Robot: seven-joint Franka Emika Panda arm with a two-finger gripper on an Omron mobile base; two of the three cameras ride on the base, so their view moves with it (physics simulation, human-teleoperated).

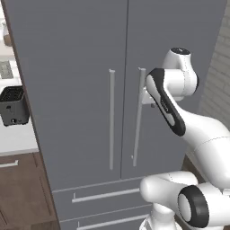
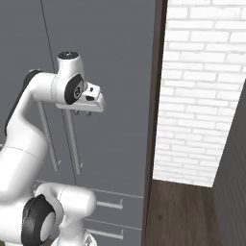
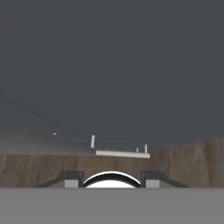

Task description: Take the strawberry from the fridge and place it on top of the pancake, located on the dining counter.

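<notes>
The white arm [image 1: 204, 134] is seen nearest, rising from its round base and bending up toward the fridge [image 1: 81, 90]. The tool [image 2: 81, 112] is held up at the right door's handle [image 1: 138, 117], just beside the long silver bar or touching it; which one cannot be told. In the right base view two small dark tips are seen under the white hand, right at the top of that handle. How far the tips are spread cannot be told, because they are small and partly hidden by the hand. In the hand view a rounded white shape is seen between the two grey fingers [image 3: 72, 179], but what it is cannot be made out.

Both grey doors are seen shut, with the left handle [image 1: 111, 119] standing straight beside the right one. Two drawers [image 1: 103, 195] with flat silver bars are seen below the doors. The strawberry is likely kept behind the shut doors.

A black box [image 1: 13, 105] is set on a white bench [image 1: 15, 137] to the left of the fridge, above brown wooden cabinets [image 1: 22, 193]. A white brick wall [image 2: 202, 91] is seen to the right of the fridge, above a dark wood floor [image 2: 180, 214].
</notes>
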